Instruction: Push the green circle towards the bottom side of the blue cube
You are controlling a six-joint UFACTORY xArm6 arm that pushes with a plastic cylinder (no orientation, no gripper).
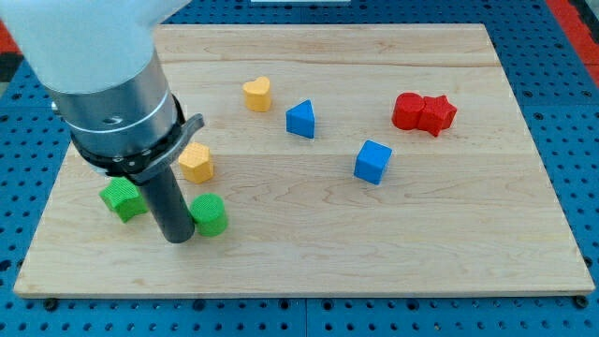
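The green circle (210,214) lies on the wooden board (309,253) at the lower left. My tip (178,240) rests on the board just to the circle's left, touching or nearly touching it. The blue cube (372,161) sits right of the board's middle, well to the right of and a little above the green circle.
A second green block (122,198) lies left of the rod. A yellow block (197,162) is just above the circle, a yellow heart (256,94) farther up. A blue triangle (300,119) sits up left of the cube. Two red blocks (423,112) touch at the upper right.
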